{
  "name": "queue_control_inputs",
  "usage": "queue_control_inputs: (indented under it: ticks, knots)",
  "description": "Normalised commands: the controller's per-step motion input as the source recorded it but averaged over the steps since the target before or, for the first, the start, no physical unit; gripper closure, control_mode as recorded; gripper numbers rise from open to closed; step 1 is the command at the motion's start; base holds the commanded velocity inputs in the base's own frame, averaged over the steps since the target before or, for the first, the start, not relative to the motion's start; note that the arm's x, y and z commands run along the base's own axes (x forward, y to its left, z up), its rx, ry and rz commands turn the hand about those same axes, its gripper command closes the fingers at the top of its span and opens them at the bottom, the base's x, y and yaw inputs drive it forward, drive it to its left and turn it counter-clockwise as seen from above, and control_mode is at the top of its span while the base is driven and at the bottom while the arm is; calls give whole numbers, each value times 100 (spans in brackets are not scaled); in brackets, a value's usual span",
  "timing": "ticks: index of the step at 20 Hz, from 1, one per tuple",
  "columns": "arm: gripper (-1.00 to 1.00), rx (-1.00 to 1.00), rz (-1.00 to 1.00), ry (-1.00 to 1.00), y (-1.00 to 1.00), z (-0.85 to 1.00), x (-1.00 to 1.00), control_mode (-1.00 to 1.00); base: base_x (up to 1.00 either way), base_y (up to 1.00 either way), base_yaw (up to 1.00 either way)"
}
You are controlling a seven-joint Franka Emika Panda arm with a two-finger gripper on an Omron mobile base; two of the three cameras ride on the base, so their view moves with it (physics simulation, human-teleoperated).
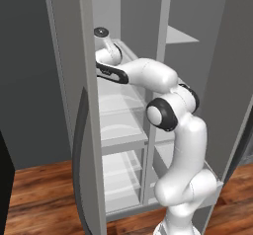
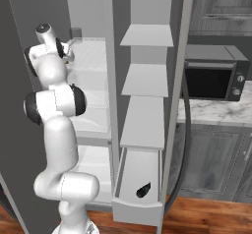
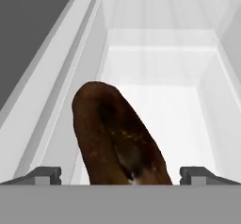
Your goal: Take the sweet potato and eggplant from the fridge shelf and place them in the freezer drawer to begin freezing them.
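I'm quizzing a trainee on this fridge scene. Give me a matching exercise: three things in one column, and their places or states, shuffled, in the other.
Things:
1. sweet potato
2. eggplant
3. gripper

Places or states:
A. lying in the open freezer drawer
B. wide open inside the fridge
C. on the fridge shelf, between the jaws

Pairs: 1-C, 2-A, 3-B

Sweet potato [image 3: 117, 138] between spread jaws; clear fridge shelf [image 3: 188, 119] beyond.
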Motion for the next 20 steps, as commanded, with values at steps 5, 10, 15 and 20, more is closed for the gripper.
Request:
queue_control_inputs:
  ticks: [5,10,15,20]
  knots:
    - [100,0,0,0,0,-20,17,-100,0,0,0]
    - [100,0,0,0,0,-6,4,-100,0,0,0]
    - [100,0,0,0,-26,0,-45,-100,0,0,0]
    - [100,0,0,0,-90,0,-100,-100,0,0,0]
